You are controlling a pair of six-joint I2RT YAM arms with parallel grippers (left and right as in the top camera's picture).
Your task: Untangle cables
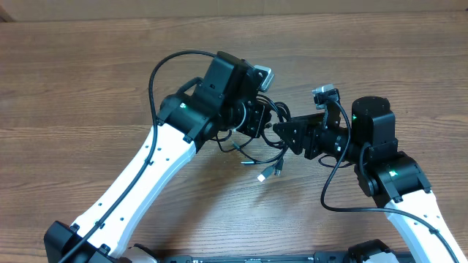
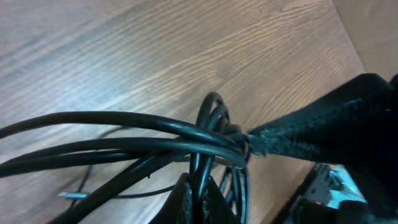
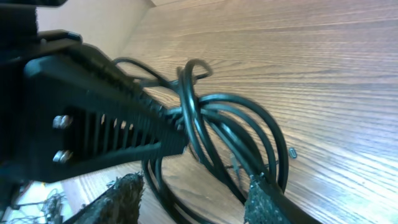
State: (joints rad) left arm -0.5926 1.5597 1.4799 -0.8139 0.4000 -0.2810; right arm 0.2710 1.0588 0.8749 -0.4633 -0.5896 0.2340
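Observation:
The cables (image 1: 265,150) are a small tangled bundle of thin black cords between my two grippers, with silver plugs (image 1: 269,173) hanging in the air below it. My left gripper (image 1: 257,117) is shut on a couple of looped strands, which run up between its jaws in the left wrist view (image 2: 200,196), where the bundle (image 2: 155,146) is held above the wood. My right gripper (image 1: 281,131) is open. In the right wrist view its fingers (image 3: 193,199) straddle the cable loops (image 3: 217,124) without closing on them. One right finger (image 2: 298,140) touches the knot.
The wooden table (image 1: 88,66) spreads all round the bundle. The thick black arm cable (image 1: 157,69) arcs over the left arm, and another (image 1: 329,193) loops beside the right arm. A small plug (image 3: 293,152) hangs above the wood.

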